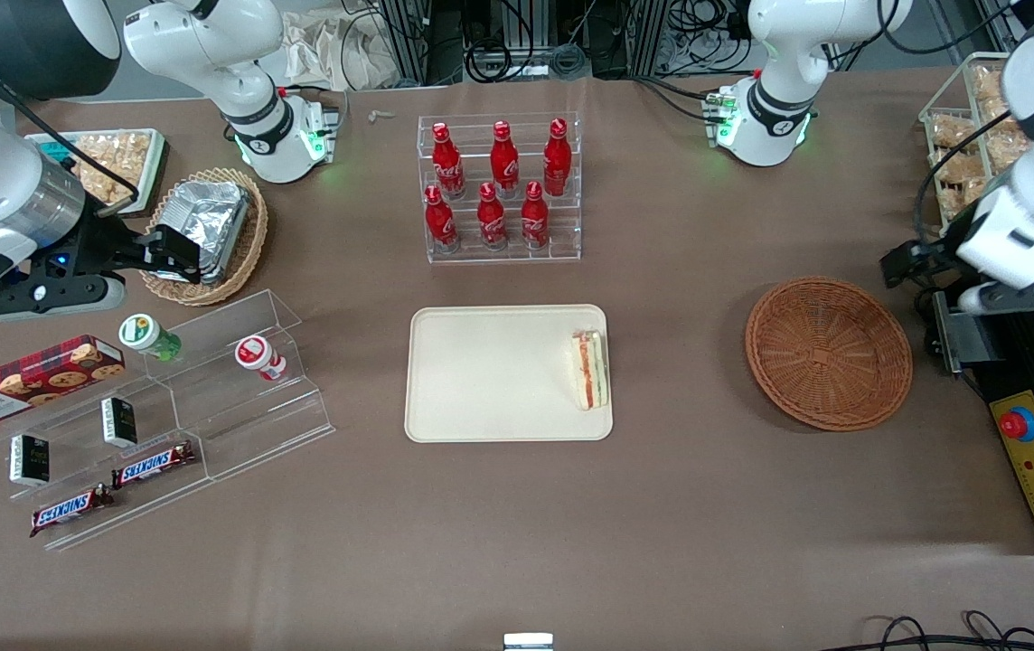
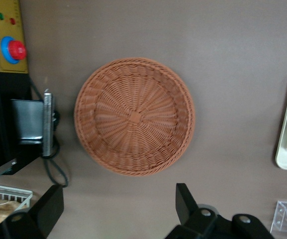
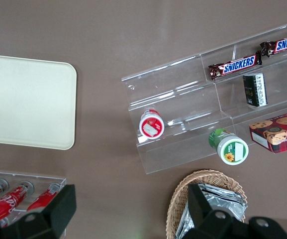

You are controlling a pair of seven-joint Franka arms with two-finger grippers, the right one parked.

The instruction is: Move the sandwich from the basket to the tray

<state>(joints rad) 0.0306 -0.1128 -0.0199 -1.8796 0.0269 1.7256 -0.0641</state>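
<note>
While your sandwich (image 1: 591, 369) lies on the tray (image 1: 481, 380), your hand (image 2: 116, 211) hangs open above the worktop (image 1: 662, 506), beside the basket (image 1: 829, 353).

Even overhead light, soft shadows, sharp focus, mild foil glare.

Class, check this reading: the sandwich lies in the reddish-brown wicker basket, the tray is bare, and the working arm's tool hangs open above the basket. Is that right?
Not quite. The reddish-brown basket holds nothing; the sandwich lies on the cream tray, at its edge toward the working arm, as the front view shows. The tool does hang open above the basket, as the left wrist view shows.
</note>
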